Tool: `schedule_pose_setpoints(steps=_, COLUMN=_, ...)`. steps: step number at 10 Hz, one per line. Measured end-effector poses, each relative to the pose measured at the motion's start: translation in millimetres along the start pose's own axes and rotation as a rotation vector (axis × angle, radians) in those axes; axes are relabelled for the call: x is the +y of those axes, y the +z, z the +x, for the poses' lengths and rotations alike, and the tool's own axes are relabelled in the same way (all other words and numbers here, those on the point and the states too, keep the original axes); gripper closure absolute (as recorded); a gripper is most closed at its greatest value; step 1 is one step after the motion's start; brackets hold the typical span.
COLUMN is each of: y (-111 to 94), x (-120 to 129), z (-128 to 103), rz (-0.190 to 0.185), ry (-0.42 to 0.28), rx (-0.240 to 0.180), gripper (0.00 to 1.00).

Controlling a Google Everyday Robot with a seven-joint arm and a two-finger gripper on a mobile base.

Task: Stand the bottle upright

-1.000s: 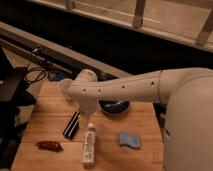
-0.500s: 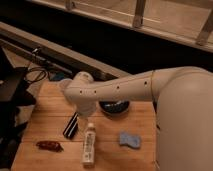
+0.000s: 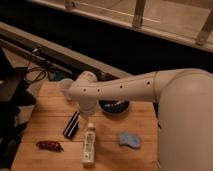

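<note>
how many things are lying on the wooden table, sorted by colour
clear: 2, bottle and cup
black: 2, bar and bowl
blue: 1, sponge
red: 1, small packet
total: 6
The gripper hangs over the table, just above the bottle's cap.

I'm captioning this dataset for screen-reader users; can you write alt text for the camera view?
A clear bottle lies on its side on a wooden table, with the robot's white arm reaching over it and the gripper close by its cap. A black bar, blue sponge and dark bowl lie nearby.
</note>
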Motion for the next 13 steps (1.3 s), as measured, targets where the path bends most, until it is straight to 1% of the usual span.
schedule_pose_setpoints(steps=2, y=17.7, x=-3.8, z=4.9, rz=-0.021, ry=0.15, rx=0.006, gripper=0.2)
schedule_pose_setpoints(steps=3, y=24.0, x=-5.3, z=10.3, rz=-0.016, ry=0.216, rx=0.011, gripper=0.2)
schedule_pose_setpoints(steps=4, y=27.7, x=-4.3, z=12.7, rz=-0.003, ry=0.244, rx=0.017, gripper=0.2)
schedule_pose_setpoints(steps=6, y=40.6, x=-0.4, z=16.5, rz=0.014, ry=0.274, rx=0.039, gripper=0.2)
schedule_pose_setpoints(steps=9, y=57.3, x=5.8, z=15.2, rz=0.007, ry=0.279, rx=0.074, gripper=0.2)
schedule_pose_setpoints(steps=10, y=60.0, x=4.1, z=14.1, rz=0.003, ry=0.286, rx=0.079, gripper=0.2)
schedule_pose_setpoints(steps=13, y=60.2, x=0.4, z=5.7, rz=-0.001, ry=0.29, rx=0.076, gripper=0.2)
